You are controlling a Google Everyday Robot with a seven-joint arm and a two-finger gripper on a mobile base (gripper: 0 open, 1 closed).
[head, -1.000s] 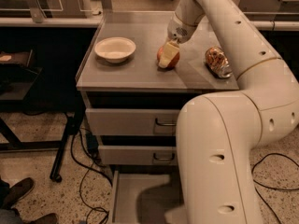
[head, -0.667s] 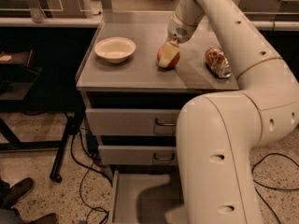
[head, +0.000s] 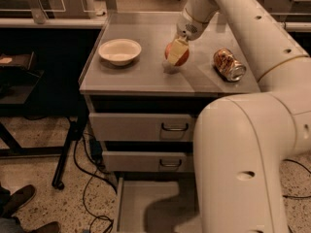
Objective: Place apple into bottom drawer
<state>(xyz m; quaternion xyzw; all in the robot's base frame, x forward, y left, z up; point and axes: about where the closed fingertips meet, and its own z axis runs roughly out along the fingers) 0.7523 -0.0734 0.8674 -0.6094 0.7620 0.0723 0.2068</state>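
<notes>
- While the arm (head: 252,144) fills the picture from 5 o'clock, it has shifted to the right since a second ago.
- The bottom drawer (head: 146,208) waits open at 6 o'clock.
- The gripper (head: 177,52), at 12 o'clock, has just clamped its jaws on the apple (head: 183,58), now raised slightly off the countertop (head: 146,76); I judge the carry down comes next.

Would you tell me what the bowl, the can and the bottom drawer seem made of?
The bowl looks like matte off-white ceramic or plastic: smooth and dull. The can looks like thin metal: dented, with a shiny end. The bottom drawer is probably grey painted sheet metal: flat and matte. The gripper holds the apple above the cabinet top.
</notes>
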